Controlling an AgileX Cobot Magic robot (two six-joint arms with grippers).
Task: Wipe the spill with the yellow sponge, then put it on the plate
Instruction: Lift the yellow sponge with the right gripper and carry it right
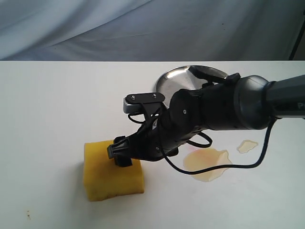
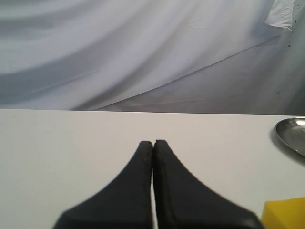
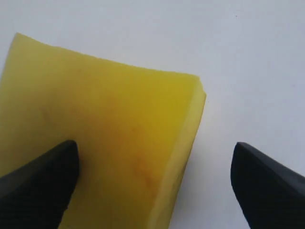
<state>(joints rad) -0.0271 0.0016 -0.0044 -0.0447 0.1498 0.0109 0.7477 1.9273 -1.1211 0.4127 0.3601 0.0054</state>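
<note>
White bench (image 1: 47, 119), yellow sponge (image 1: 102, 179) near front edge.
My right gripper (image 3: 155, 150) gapes wide over it, holding nothing; left gripper (image 2: 153, 143) pinched closed, empty; arm lettering (image 1: 301, 105) unreadable.

Right arm (image 1: 248, 102) stretched across the middle, right claw (image 3: 154, 157) spread wide, left claw (image 2: 153, 144) pressed closed

One thick bright yellow rectangular foam sponge (image 1: 112, 174) is counted. One round shiny silver metal plate (image 1: 174, 81) is counted. Two patches of pale yellowish-tan liquid spill are counted: one larger puddle (image 1: 208, 162) and one smaller droplet (image 1: 247, 146). Two black grippers are counted, the left gripper (image 2: 153, 145) and the right gripper (image 3: 152, 167). One white table (image 1: 47, 105) is counted.
</note>
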